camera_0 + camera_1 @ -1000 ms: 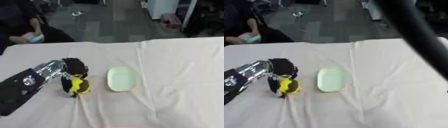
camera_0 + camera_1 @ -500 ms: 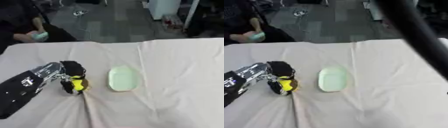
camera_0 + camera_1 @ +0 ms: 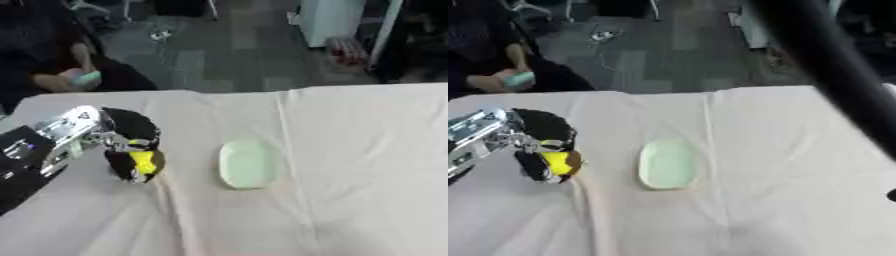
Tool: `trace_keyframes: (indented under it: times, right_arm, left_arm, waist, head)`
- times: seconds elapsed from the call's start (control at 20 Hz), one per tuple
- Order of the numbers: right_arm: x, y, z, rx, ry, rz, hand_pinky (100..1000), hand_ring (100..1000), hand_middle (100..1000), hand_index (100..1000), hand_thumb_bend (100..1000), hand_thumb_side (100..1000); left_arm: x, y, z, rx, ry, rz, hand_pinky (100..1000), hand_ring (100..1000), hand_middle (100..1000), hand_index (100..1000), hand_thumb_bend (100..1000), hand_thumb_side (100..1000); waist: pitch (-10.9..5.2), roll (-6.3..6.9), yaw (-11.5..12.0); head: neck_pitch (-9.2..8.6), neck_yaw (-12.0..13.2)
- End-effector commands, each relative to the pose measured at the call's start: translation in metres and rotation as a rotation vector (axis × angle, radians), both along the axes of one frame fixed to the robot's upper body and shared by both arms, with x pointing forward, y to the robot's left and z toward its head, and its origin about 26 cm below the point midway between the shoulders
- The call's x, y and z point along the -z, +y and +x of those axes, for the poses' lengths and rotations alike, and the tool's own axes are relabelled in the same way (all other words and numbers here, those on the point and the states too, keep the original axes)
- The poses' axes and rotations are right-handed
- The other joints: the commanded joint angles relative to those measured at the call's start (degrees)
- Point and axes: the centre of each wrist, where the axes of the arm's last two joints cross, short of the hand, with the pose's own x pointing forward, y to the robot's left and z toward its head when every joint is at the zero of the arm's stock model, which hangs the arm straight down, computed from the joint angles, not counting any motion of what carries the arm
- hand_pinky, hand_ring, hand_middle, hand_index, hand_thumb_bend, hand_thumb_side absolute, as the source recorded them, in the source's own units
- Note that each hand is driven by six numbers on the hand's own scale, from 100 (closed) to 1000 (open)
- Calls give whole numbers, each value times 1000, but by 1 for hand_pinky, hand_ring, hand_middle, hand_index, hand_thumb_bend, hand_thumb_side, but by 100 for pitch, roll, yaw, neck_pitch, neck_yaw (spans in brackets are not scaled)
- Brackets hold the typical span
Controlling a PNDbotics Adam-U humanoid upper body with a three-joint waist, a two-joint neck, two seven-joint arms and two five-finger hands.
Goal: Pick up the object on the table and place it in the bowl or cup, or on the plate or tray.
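Left eye view: left robot hand (image 3: 131,145) half-hides yellow object (image 3: 143,162).

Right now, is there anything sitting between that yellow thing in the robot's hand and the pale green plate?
Nothing visible. The left hand is curled round the yellow object, and only bare white tablecloth, with a fold in it, lies between it and the pale green plate to its right.

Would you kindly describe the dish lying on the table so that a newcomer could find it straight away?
Start from the table with its pale cloth. Near its middle lies a pale green squarish plate, empty and flat. It lies apart from the left hand, whose black fingers curl round a yellow object; its green tint alone sets it off from the cloth.
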Motion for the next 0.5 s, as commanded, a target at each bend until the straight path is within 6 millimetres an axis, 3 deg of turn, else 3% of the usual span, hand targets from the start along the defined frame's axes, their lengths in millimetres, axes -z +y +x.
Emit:
trace_keyframes:
  times: [0.05,0.25,0.5]
  right_arm:
    - [-5,-1,-1,2,-14,-11,213,491,572,333,245,1000]
    - [-5,-1,-1,-3,-15,-13,214,492,571,328,237,1000]
    - [-9,1,2,-24,-28,-17,215,492,571,328,222,1000]
  left_arm:
    - [-31,3,-6,-4,-28,-13,100,100,117,300,100,566]
    - [-43,-9,-7,60,-125,-94,100,100,115,295,100,557]
    - [-42,-24,4,159,-238,-167,100,100,114,292,100,554]
  waist:
    - [-77,5,13]
    - [-82,3,-7]
    - [-65,11,-112]
  head:
    - [-107,-85]
    - [-169,-80]
    - [-237,16]
